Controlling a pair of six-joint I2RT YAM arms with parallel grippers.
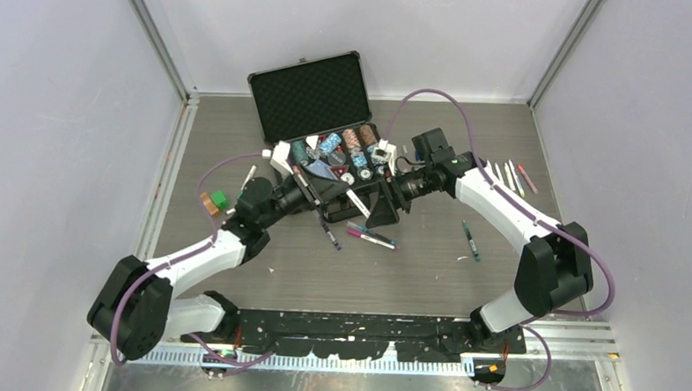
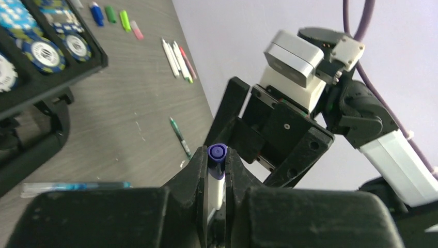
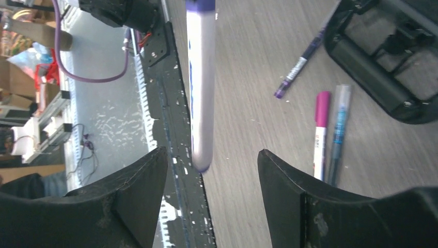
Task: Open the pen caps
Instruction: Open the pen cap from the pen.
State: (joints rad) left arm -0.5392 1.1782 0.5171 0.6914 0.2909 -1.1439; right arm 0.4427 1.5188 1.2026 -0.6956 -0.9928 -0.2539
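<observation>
Left tool (image 2: 217,166) clamps a purple-ended pen (image 2: 217,181), its far end inside the wide-open right tool (image 3: 212,159), above loose pens (image 3: 321,129).

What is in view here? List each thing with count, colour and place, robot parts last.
Table: one, grey wood grain.
Case: one, black, open, far middle.
Poker chips: several stacks, mixed colours, in the case.
Caps: four, blue, green, lime, pink, in a row beside the case.
Row of pens: about five, mostly white, far right.
Green pen: one, alone, right of middle.
Loose pens: three, pink, blue, purple, middle.
Held pen: one, white with purple end, between the arms.
Left gripper: black, shut on the held pen.
Right gripper: black, open, either side of that pen's tip.
</observation>
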